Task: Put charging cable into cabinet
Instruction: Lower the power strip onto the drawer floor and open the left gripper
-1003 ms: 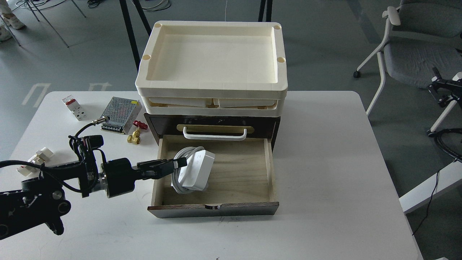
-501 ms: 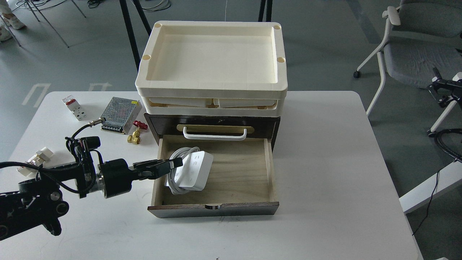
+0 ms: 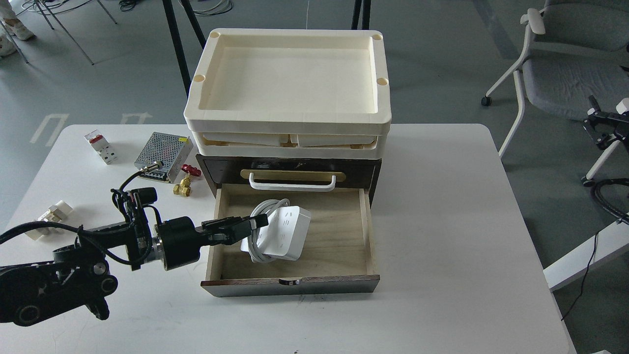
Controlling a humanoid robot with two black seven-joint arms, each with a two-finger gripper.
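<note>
The charging cable [image 3: 287, 233], a white power strip with its cord looped around it, is over the left middle of the open drawer [image 3: 339, 236] of the dark brown cabinet [image 3: 366, 169]. It is tilted, its left side raised. My left gripper [image 3: 258, 222] reaches in over the drawer's left wall and is shut on the strip's left edge and cord loop. The pale plywood drawer floor is bare to the right of the strip. My right gripper is partly in view at the far right edge.
Stacked cream trays [image 3: 290, 78] sit on top of the cabinet. Left of it on the white table lie a perforated metal power-supply box [image 3: 164, 150], a white breaker with red tab [image 3: 100, 146], a brass valve [image 3: 184, 186] and a small white part [image 3: 51, 214]. A grey chair [image 3: 570, 64] stands at the back right.
My left gripper has moved right, further over the drawer, carrying the charging cable with it toward the drawer's middle. The strip stays tilted.
</note>
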